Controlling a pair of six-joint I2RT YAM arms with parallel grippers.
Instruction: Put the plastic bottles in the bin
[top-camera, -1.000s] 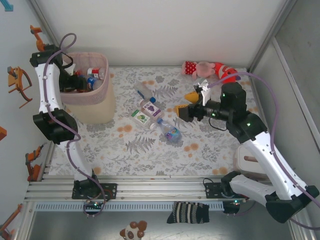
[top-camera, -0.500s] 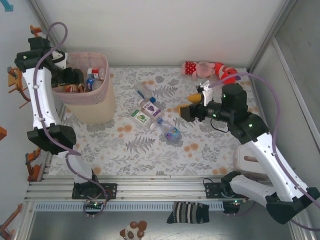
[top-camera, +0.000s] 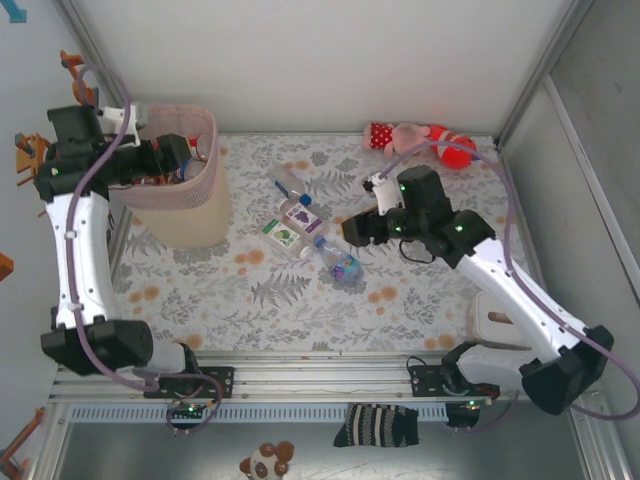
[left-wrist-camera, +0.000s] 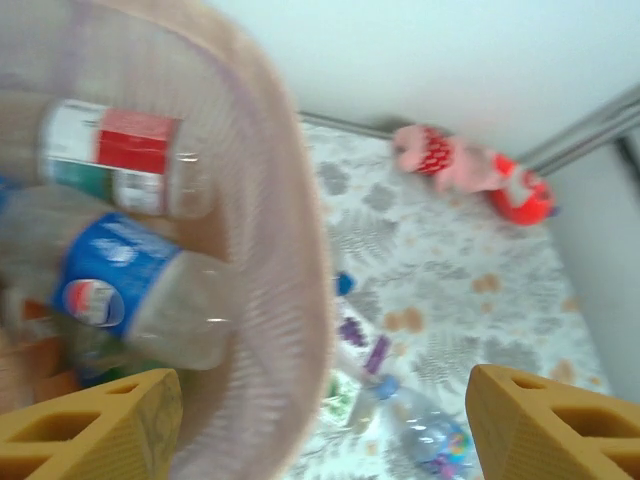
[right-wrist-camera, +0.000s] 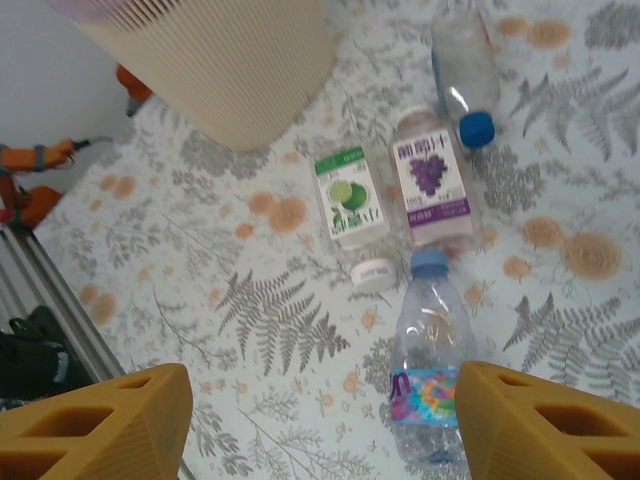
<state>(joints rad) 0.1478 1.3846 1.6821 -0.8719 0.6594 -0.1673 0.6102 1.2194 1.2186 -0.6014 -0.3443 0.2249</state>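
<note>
the floral counter carries four: blue-capped clear plastic bottle, purple-labelled bottle, green-labelled bottle, rainbow-labelled bottle. one pale pink perforated plastic bin holds at least two: red-labelled bottle, blue-labelled bottle. one pink-and-red plush toy.

A robotics lab test cell; plain white panel walls framed in bare aluminium posts box in the tabletop; a slotted aluminium rail along its near edge carries two white-and-black robot arms bolted side by side; orange printed spare parts hang on the left wall; a fern-and-flower printed cloth covers the tabletop from edge to edge.
</note>
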